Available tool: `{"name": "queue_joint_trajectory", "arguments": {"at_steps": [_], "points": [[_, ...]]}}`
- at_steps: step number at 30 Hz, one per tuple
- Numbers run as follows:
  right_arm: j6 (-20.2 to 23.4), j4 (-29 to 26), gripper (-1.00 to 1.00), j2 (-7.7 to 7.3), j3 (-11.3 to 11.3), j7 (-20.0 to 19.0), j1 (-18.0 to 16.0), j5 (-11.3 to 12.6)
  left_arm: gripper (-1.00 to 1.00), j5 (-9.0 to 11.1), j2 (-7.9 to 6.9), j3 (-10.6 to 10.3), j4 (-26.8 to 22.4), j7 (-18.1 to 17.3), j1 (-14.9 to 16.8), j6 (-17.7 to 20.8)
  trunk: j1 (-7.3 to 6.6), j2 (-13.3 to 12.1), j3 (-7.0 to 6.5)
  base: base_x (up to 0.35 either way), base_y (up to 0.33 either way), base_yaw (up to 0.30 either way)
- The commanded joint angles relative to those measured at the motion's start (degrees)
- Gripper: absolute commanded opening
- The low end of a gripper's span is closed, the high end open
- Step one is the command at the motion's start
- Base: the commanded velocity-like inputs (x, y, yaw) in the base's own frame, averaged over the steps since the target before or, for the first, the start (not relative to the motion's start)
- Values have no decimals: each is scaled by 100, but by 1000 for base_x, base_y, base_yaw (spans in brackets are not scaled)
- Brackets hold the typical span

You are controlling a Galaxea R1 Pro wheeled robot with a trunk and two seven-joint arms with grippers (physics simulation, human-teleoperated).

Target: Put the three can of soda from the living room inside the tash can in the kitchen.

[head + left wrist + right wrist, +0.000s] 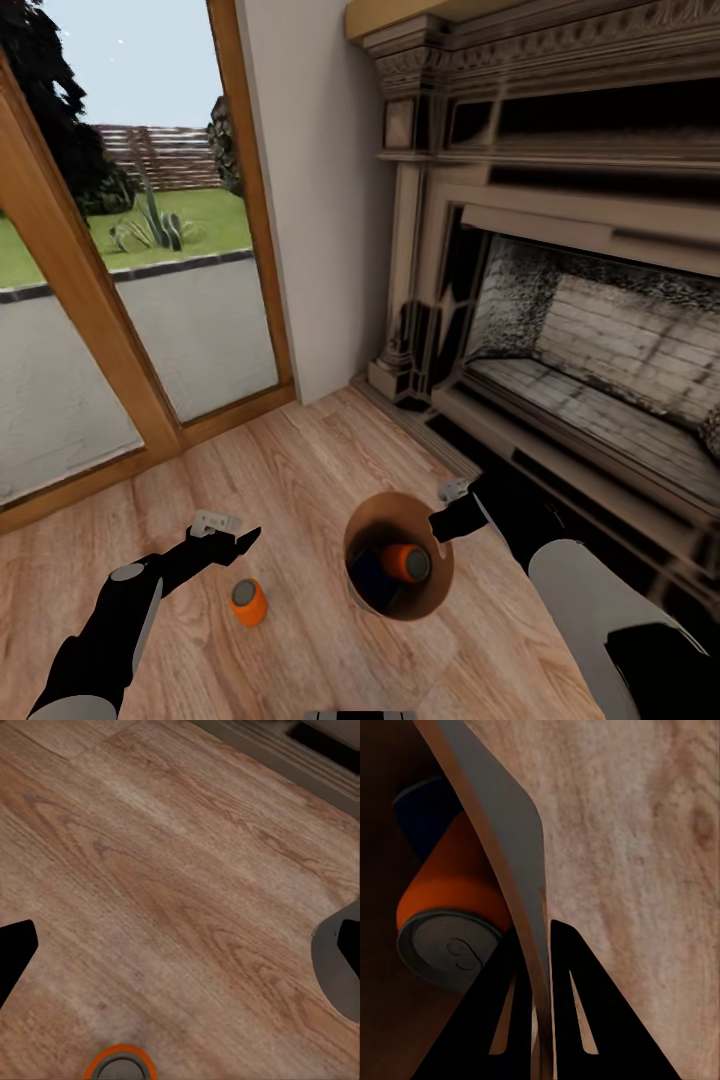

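The trash can stands on the wood floor in front of the fireplace. Inside it lie an orange soda can and the dark blue can; the right wrist view shows the same orange can and blue can. My right gripper is shut on the bin's rim, pinching its thin wall between both fingers. The second orange can stands upright on the floor left of the bin. My left gripper hangs open just above and behind it, the can's top showing near its spread fingers.
A dark ornate fireplace with a raised hearth ledge runs along the right, close to the bin and my right arm. Wood-framed glass doors and a white wall section stand ahead. Light wood floor lies between.
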State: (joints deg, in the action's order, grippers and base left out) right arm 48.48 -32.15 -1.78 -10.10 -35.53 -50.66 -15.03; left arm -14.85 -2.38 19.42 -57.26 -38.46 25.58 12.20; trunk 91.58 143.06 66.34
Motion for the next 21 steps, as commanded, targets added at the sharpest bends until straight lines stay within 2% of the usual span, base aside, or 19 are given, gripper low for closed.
{"name": "queue_joint_trajectory", "arguments": {"at_steps": [1, 7, 16, 21], "points": [[48, -2, -100, 8, 13, -37, 6, 160, 100, -3, 0, 0, 2, 5, 0, 0, -1, 0, -1, 39, 134, 0], [47, -2, -100, 19, 10, -22, 19, 159, 100, -1, 0, 0, 3, 13, 0, 0, -1, 0, -1, 27, 153, 0], [81, -13, -100, 83, 12, 19, 30, 154, 100, -15, -6, 0, 4, 23, 1, -7, -1, 0, -1, 2, 16, 0], [706, -275, -100, 73, 22, 14, -32, 139, 100, -42, -9, -2, 50, 28, 4, -17, 16, 22, 64, 0, 1, 0]]}}
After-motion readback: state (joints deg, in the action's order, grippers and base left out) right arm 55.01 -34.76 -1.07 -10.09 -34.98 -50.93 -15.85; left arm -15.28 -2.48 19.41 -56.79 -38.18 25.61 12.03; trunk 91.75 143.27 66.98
